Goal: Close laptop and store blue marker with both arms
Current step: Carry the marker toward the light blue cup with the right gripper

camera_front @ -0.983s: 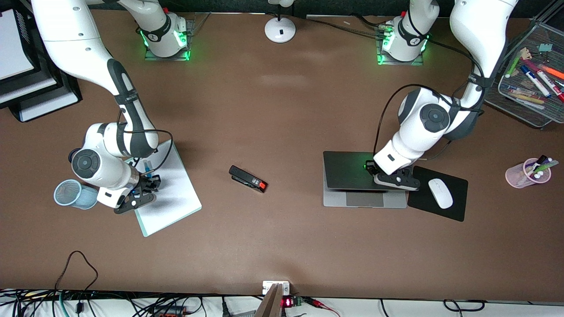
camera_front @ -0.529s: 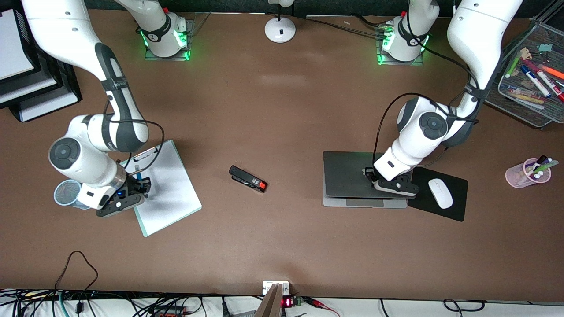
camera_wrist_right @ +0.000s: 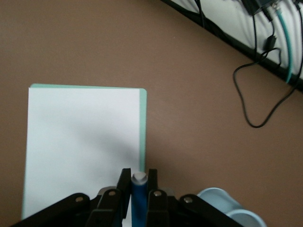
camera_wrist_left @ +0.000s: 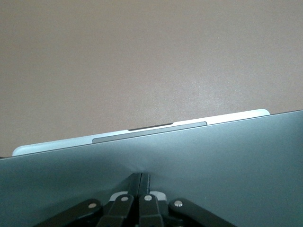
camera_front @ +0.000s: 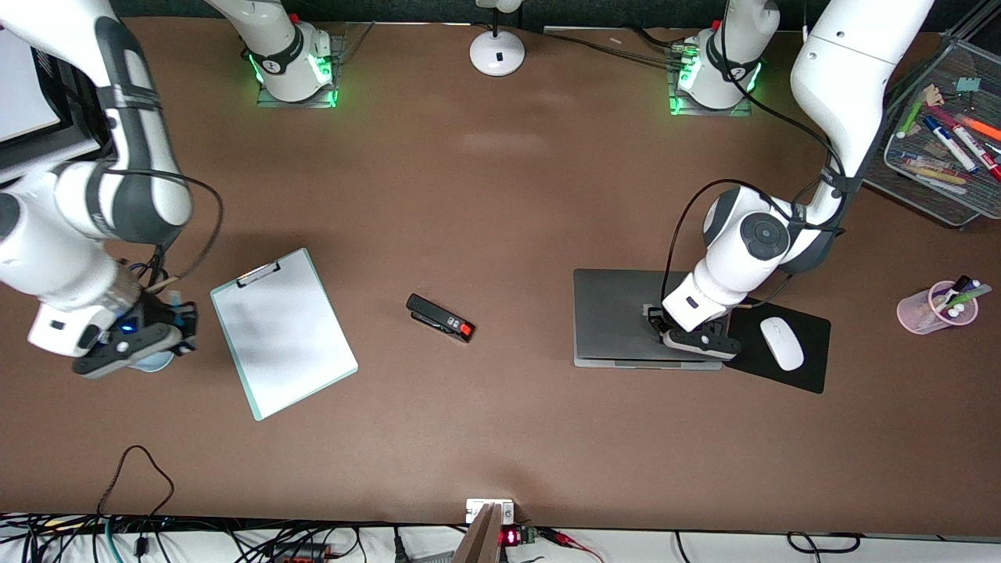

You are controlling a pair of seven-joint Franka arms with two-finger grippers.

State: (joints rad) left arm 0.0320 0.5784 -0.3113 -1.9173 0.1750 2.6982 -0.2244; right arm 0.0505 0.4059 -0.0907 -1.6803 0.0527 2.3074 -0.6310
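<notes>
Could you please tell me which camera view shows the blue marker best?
The right wrist view: the blue marker stands clamped between the right gripper fingers. The front view barely shows it under that gripper; the left wrist view doesn't.

Left tool (camera_front: 655, 322) fingers pressed together; right tool (camera_front: 178, 319) clamped, raised.

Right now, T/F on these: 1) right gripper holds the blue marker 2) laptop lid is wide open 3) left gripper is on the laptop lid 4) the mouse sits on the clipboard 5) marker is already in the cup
1) True. The right gripper is shut on the blue marker.
2) False. The laptop lid is almost down on its base.
3) True. The left gripper, fingers shut, presses on the lid.
4) False. The mouse lies on the black mouse pad; the clipboard is bare.
5) False. The marker is in the gripper over the blue cup.
</notes>
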